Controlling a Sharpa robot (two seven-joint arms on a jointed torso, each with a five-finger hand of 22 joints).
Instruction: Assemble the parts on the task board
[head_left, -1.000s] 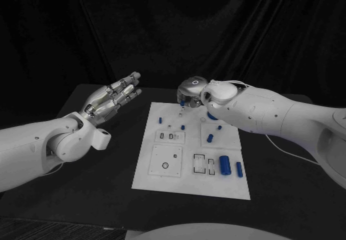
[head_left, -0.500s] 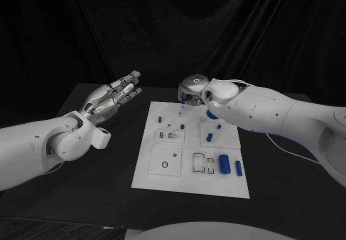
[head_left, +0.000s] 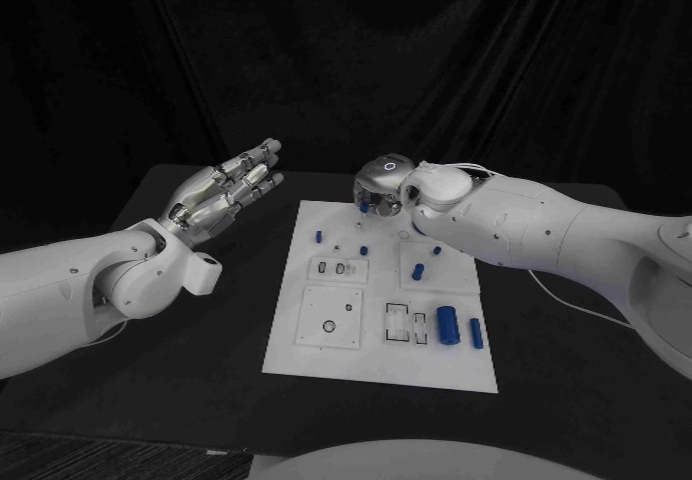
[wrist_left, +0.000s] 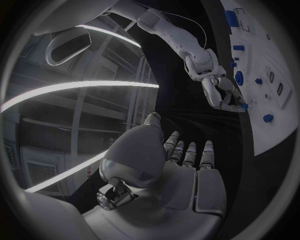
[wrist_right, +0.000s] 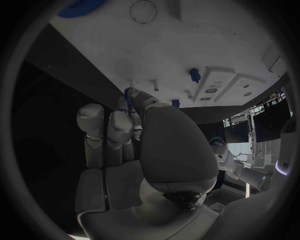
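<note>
Head view. Task board: you had it flat on the black table, long axis running away from the robot. Right hand: it hung over the board's far edge, fingers bunched downward, a small blue part at the fingertips. Whether it gripped that part you could not tell from above. Left hand: raised off the board's far left corner, fingers straight and side by side, palm inward, nothing in it. Loose parts: a large blue cylinder and a slimmer one lay near the board's near right side, both lengthwise along the board; small pieces stood further up.

Left wrist view. Left hand: palm bare, fingers laid out flat together. Right hand: seen across the gap, fingertips pointed at the board edge with a blue part at their ends.

Right wrist view. Right hand: thumb and a finger met on a blue part, so you could judge it pinched; the other fingers lay alongside. Task board: it lay straight ahead of the fingertips, its far-edge pegs and holes just beyond the pinched piece.

Judgement: the right hand was much the nearer to the seats, and the part's way lay downward onto the far rows.
</note>
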